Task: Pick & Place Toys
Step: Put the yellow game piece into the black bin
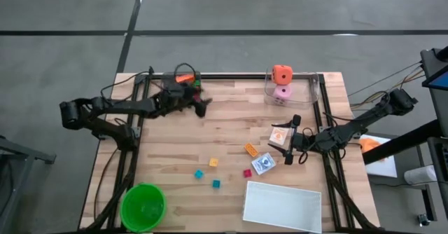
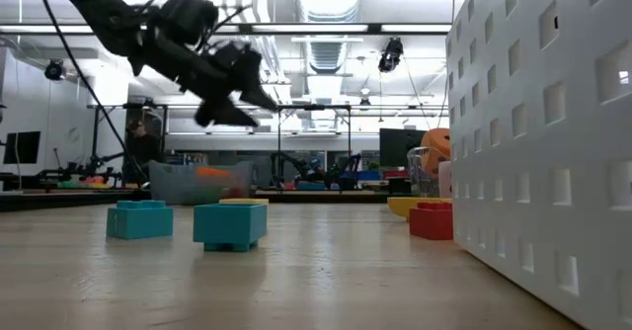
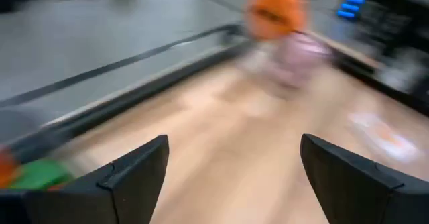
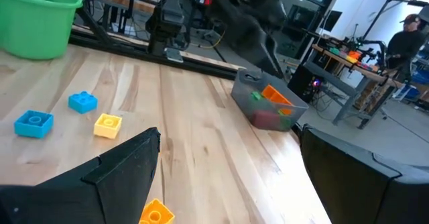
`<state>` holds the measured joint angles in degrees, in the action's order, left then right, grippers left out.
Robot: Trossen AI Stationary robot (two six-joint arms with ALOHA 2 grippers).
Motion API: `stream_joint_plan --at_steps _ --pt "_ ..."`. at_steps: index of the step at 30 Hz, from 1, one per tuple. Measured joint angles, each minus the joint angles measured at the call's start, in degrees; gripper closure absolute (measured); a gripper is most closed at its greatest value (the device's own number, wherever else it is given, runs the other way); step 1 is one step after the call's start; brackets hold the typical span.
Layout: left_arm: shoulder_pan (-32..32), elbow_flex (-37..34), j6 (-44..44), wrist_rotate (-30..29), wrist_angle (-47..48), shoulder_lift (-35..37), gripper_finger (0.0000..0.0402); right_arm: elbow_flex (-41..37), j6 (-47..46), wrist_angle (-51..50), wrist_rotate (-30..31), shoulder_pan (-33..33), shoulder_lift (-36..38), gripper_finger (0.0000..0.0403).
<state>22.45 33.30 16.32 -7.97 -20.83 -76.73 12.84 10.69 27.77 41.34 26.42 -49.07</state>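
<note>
My left gripper (image 1: 203,108) hangs open above the table's far left part, with nothing between its fingers (image 3: 231,184). Beside it at the far edge stands a small clear container (image 1: 183,76) holding orange, green and red toys (image 4: 268,106). An orange cube (image 1: 282,73) sits on top of a pink die (image 1: 283,92) inside a clear box at the far right. My right gripper (image 1: 292,141) waits open at the right, above a printed card (image 1: 279,136). An orange brick (image 1: 250,149), another card (image 1: 263,164) and tiny yellow (image 1: 213,162), teal (image 1: 199,173) and red (image 1: 247,172) cubes lie mid-table.
A round green bowl (image 1: 143,206) stands at the near left corner. A white rectangular tray (image 1: 283,206) lies at the near right; its holed wall (image 2: 543,152) fills the right of the low view. Dark frame rails run along the table's edges.
</note>
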Motion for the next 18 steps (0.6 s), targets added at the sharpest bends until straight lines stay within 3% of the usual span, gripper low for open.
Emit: stream_joint_plan --at_steps 6,11,15,18 --pt "-13.27 0.0 -6.36 -0.04 -2.7 0.01 0.0061 1.9 -2.29 -3.96 -0.36 -0.31 -2.71 0.0052" --pt "-22.32 0.0 -10.07 -6.26 -4.42 0.0 0.0061 10.75 -10.05 -21.13 -0.82 -2.0 -6.47 0.0052" --pt "-25.99 -1.07 -10.89 -9.07 -5.85 0.02 0.0061 20.06 -16.61 -35.68 -5.09 -4.57 -11.61 0.0052" --pt "-26.85 -4.28 -9.73 -9.13 -9.86 0.02 0.0061 26.39 -20.3 -42.52 -11.51 -7.62 -16.7 0.0052"
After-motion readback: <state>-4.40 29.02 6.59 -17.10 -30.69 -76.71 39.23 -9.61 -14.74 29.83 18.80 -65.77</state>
